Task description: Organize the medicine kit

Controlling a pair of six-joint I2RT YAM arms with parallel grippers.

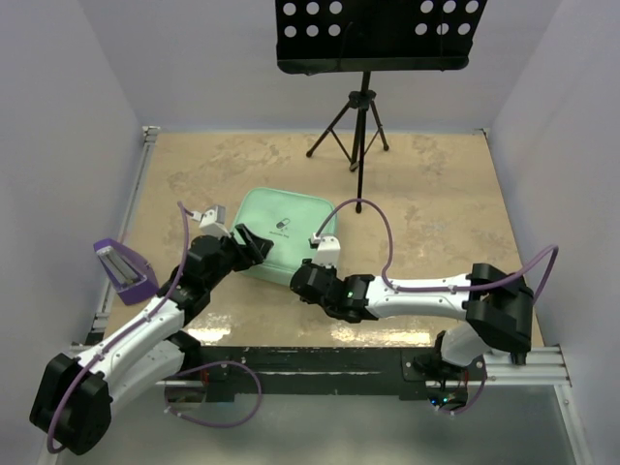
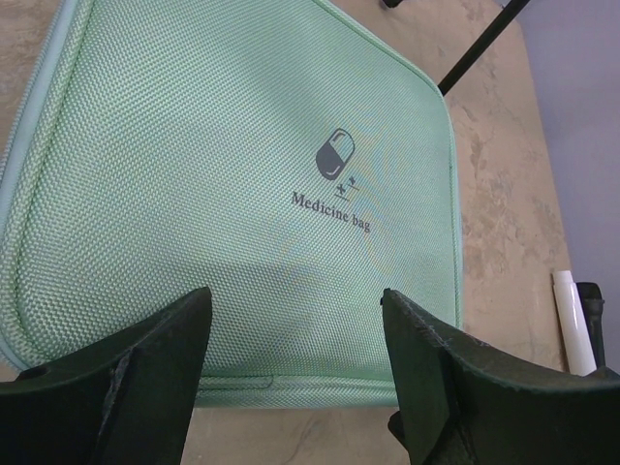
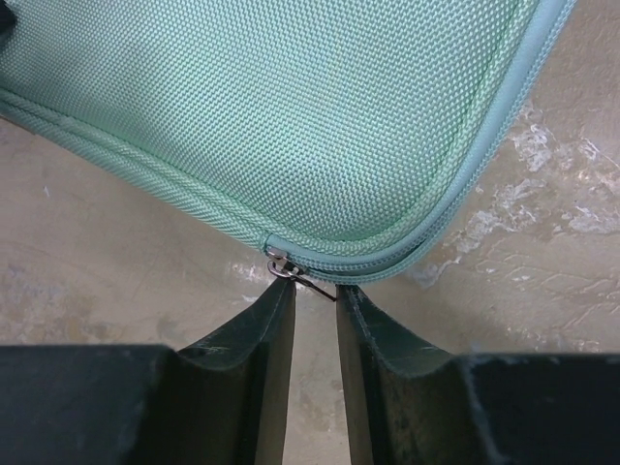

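Note:
The medicine kit [image 1: 286, 228] is a mint-green woven zip bag that lies flat and zipped shut on the tan table. Its lid shows a dark capsule logo [image 2: 336, 155]. My left gripper [image 1: 252, 242] hovers over the kit's near left edge. In the left wrist view the left gripper [image 2: 295, 305] stands wide open with only the lid [image 2: 242, 145] between its fingers. My right gripper [image 1: 308, 276] is at the kit's near corner [image 3: 291, 107]. The right gripper [image 3: 315, 291] has its jaws a narrow gap apart, and the small metal zipper pull [image 3: 291, 271] lies across that gap at the fingertips.
A purple holder [image 1: 124, 266] sits at the table's left edge. A black music stand [image 1: 378, 34] on a tripod [image 1: 358, 126] stands at the back. White walls close in the left, right and far sides.

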